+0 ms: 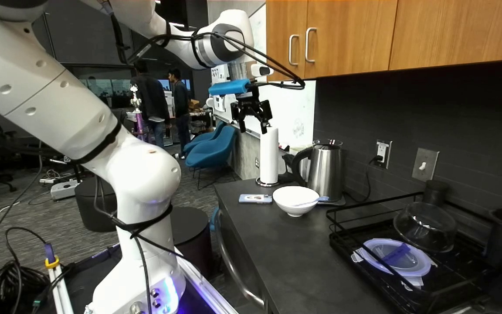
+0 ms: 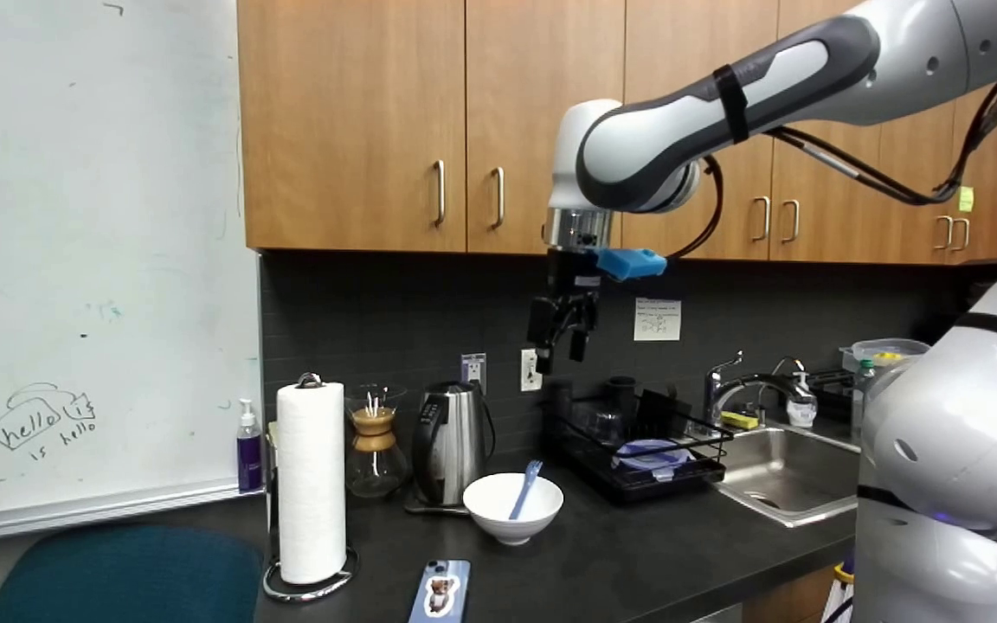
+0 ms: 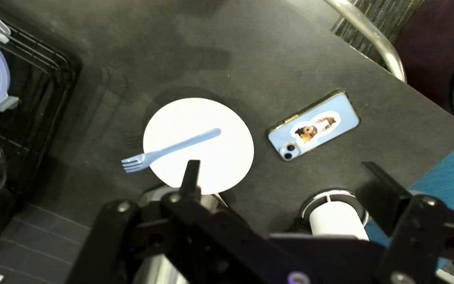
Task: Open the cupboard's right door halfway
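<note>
The brown wood cupboard (image 2: 351, 112) runs along the wall above the counter in both exterior views, its visible doors flush. In the leftmost pair, the right door (image 2: 542, 69) carries a vertical metal handle (image 2: 498, 197) near its lower left corner; in an exterior view the same handle (image 1: 307, 45) shows near the arm. My gripper (image 2: 561, 359) points down below the cupboard's lower edge, apart from the doors, and the arm covers part of the right door. In the wrist view the gripper (image 3: 281, 162) is spread wide with nothing between its fingers. The cupboard is out of the wrist view.
Beneath the gripper, the dark counter (image 2: 637, 562) bears a white bowl (image 2: 498, 510) with a blue fork and a phone (image 3: 313, 125). A steel kettle (image 2: 453, 441), a paper towel roll (image 2: 311, 484) and a black dish rack (image 1: 408, 218) stand around them.
</note>
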`<state>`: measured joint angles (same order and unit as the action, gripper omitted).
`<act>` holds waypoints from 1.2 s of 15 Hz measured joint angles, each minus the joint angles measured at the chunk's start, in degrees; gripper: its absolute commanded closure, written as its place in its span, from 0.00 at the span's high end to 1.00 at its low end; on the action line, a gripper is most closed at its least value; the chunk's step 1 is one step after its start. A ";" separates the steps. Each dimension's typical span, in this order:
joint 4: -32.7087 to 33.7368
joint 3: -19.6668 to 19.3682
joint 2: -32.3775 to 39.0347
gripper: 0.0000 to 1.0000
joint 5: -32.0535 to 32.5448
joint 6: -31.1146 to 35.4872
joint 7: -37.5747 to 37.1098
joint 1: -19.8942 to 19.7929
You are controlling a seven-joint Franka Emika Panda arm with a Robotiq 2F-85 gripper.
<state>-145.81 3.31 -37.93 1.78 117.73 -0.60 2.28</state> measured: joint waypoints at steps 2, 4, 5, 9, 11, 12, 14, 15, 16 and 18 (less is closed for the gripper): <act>-0.75 1.43 -1.30 1.00 0.26 2.59 -0.08 0.65; -1.78 2.84 -3.11 1.00 0.46 5.77 -0.65 0.90; -2.39 3.57 -4.17 1.00 0.51 7.44 -1.24 0.91; -4.45 6.90 -8.58 1.00 2.58 12.70 -6.32 0.71; -5.22 9.05 -10.61 1.00 4.77 14.99 -9.61 0.13; -5.54 10.22 -11.64 1.00 6.32 16.15 -11.22 -0.42; -6.08 12.33 -13.90 1.00 9.20 18.08 -13.76 -1.96; -6.33 13.11 -15.13 1.00 10.45 18.97 -14.62 -2.91; -6.51 13.62 -16.30 1.00 11.60 19.58 -15.09 -3.88; -6.60 13.93 -18.39 1.00 13.62 19.76 -15.21 -5.88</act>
<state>-152.41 17.24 -56.32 15.40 137.49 -15.81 -3.59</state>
